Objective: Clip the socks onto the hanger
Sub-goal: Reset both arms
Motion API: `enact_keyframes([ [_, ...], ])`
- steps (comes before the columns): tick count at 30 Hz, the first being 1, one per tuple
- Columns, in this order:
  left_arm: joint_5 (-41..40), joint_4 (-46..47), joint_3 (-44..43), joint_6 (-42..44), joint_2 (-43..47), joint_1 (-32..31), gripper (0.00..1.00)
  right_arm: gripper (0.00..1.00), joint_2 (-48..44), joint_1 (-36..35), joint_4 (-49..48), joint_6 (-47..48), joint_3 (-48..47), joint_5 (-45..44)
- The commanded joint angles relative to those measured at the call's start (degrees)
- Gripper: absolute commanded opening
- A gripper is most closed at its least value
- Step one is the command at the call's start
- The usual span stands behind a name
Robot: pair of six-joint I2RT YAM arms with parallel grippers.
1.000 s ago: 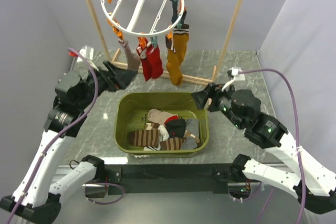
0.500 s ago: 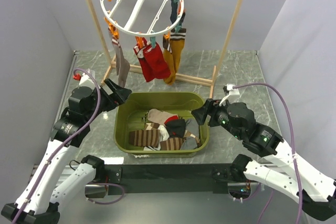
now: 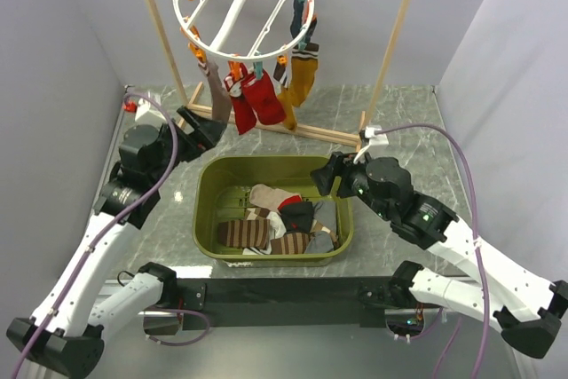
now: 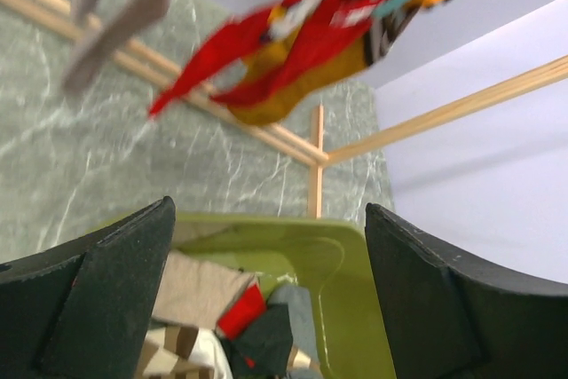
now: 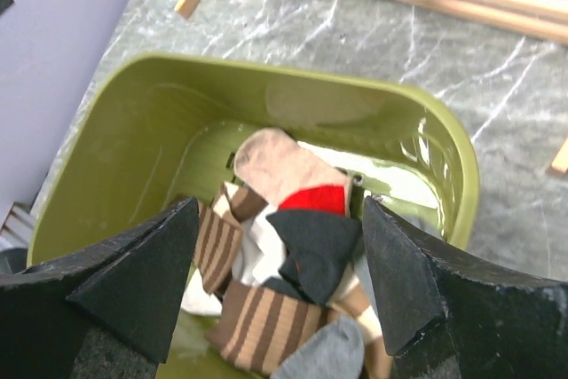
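The white ring hanger (image 3: 241,2) hangs from the rack's rod. Red socks (image 3: 257,102), a mustard sock (image 3: 300,82) and a grey-taupe sock (image 3: 217,95) are clipped to it and swing; they blur in the left wrist view (image 4: 293,33). More socks lie in the green bin (image 3: 206,201): brown striped (image 5: 266,326), dark navy (image 5: 315,246) and beige with a red toe (image 5: 280,166). My left gripper (image 3: 209,130) (image 4: 268,219) is open and empty beyond the bin's far left corner, below the hanging socks. My right gripper (image 3: 327,175) (image 5: 280,210) is open and empty over the bin's right rim.
The wooden-framed rack (image 3: 390,51) with a metal rod stands behind the bin, and its base bars (image 3: 328,133) lie on the marble table. Grey walls close in both sides. Cables loop off both arms.
The hanging socks have swung about. My left gripper dipped toward the bin's left corner. My right gripper moved left over the bin's right rim. Both stayed open.
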State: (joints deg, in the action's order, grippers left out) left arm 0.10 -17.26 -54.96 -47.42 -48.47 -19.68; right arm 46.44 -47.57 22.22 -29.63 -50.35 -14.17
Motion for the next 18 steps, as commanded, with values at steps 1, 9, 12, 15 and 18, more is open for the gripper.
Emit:
enact_keyframes([
  [1, 0.42, 2.85, -6.63, 4.61, -2.93, 0.17, 0.94, 0.81, 2.51, 0.29, -4.11, 1.68, -4.67, -2.17],
  [9, 1.05, -3.57, -16.23, 7.60, -9.45, 0.17, 0.96, 0.91, 6.56, 0.37, -3.50, 2.82, -14.50, -7.62],
  [12, 0.08, -4.71, -17.46, 8.75, -9.45, 0.26, 0.98, 0.91, 9.28, 1.86, 0.97, 1.07, -19.94, -9.64],
  [15, -3.17, -8.47, -19.48, 8.40, -11.46, 1.39, 0.97, 0.91, 10.78, 6.77, 1.52, -1.13, -22.07, -5.27],
  [18, -0.99, -12.87, -23.52, 7.69, -15.77, 3.94, 0.96, 0.91, 10.52, 13.20, -0.76, -4.03, -22.86, 2.74],
])
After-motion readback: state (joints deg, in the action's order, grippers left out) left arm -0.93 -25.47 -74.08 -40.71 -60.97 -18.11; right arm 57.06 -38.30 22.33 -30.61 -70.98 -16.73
